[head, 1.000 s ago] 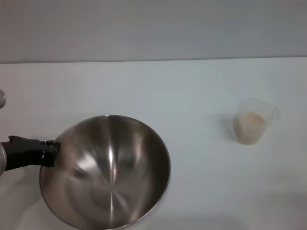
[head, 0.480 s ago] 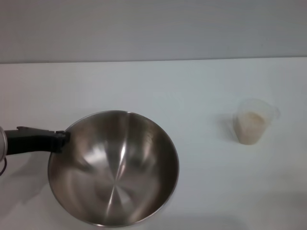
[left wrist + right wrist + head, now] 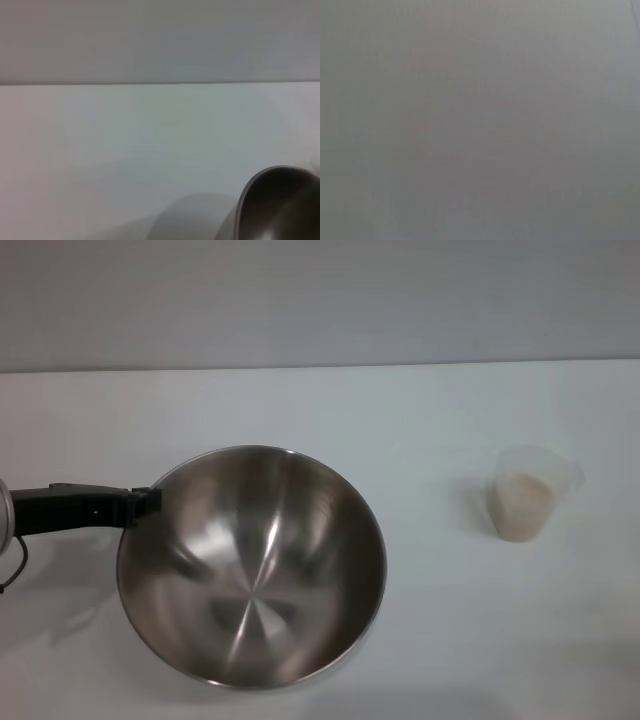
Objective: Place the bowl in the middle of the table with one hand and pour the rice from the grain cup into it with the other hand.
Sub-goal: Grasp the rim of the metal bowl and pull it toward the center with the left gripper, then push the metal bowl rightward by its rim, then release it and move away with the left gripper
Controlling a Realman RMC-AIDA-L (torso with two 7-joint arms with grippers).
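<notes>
Clearly the left gripper (image 3: 148, 502) pinches the rim of the bowl (image 3: 255, 570), which sits left of centre on the table (image 3: 420, 420). The cup (image 3: 525, 495) of rice (image 3: 522, 502) stands upright, well apart to the right. A thin-rim pinch could slip, or the bowl could tip. The right gripper is out of view.

Bare test bench: plain white table (image 3: 400, 420) against blank grey wall (image 3: 320, 300).
</notes>
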